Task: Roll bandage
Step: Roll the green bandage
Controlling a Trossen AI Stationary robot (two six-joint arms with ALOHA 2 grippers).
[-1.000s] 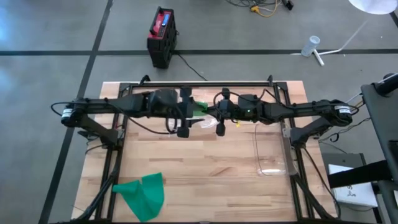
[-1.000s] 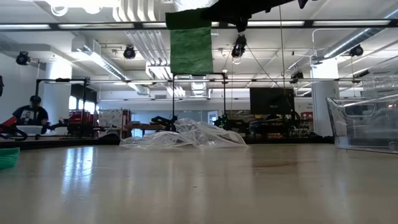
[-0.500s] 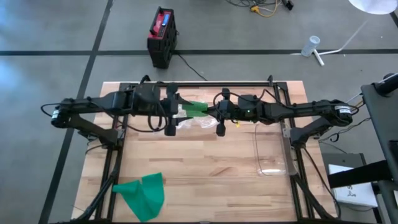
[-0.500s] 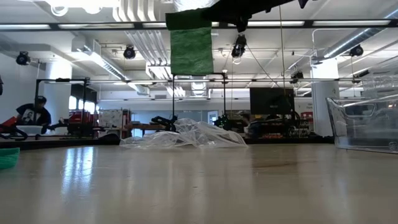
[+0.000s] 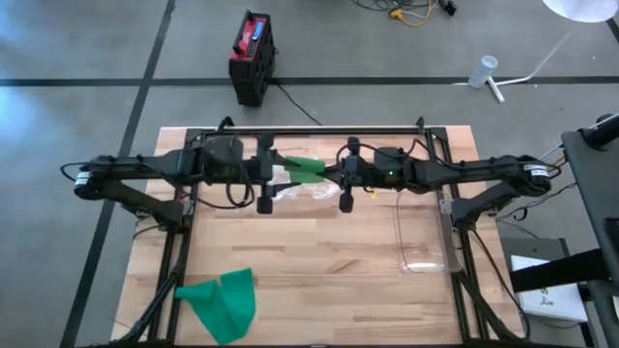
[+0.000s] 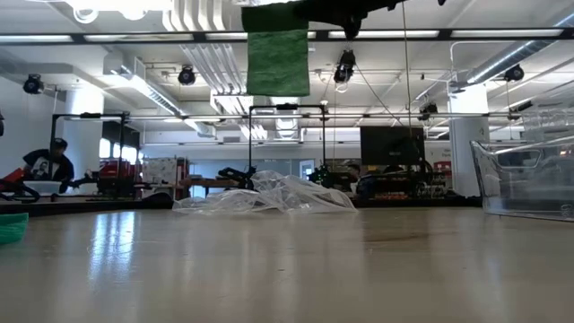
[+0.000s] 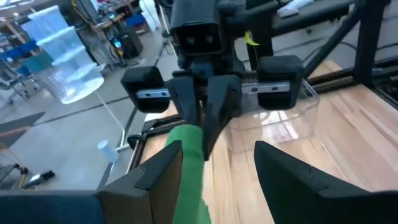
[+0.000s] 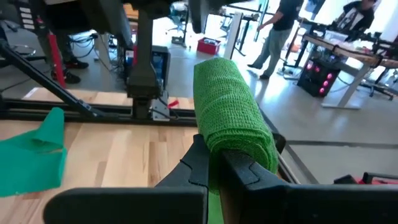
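Observation:
A green bandage (image 5: pixel 306 167), rolled into a thick roll (image 8: pixel 231 115), is held high above the table's far middle by my right gripper (image 5: pixel 327 172), which is shut on it. In the low view it shows as a green piece (image 6: pixel 278 56) hanging clear of the table. My left gripper (image 5: pixel 277 176) faces it from the left, open. In the left wrist view the bandage (image 7: pixel 189 171) reaches between the open fingers (image 7: pixel 163 177). A second green bandage (image 5: pixel 221 302) lies loose at the table's near left corner. My right gripper pinches the roll's near end (image 8: pixel 219 148) between its two fingers, coming level from the table's right. The roll sticks out past the fingertips toward the left arm, lifted clear of the table. My left gripper: I cannot tell whether its fingers touch the bandage.
A crumpled clear plastic bag (image 5: pixel 311 192) lies on the table under the grippers and shows in the low view (image 6: pixel 265 195). A clear plastic container (image 5: pixel 424 237) stands at the right side. The wooden tabletop (image 5: pixel 319 280) is bare between the near green bandage and the container.
My left gripper has drawn back toward the table's left edge, away from my right gripper. The bandage stays in my right gripper and has risen slightly.

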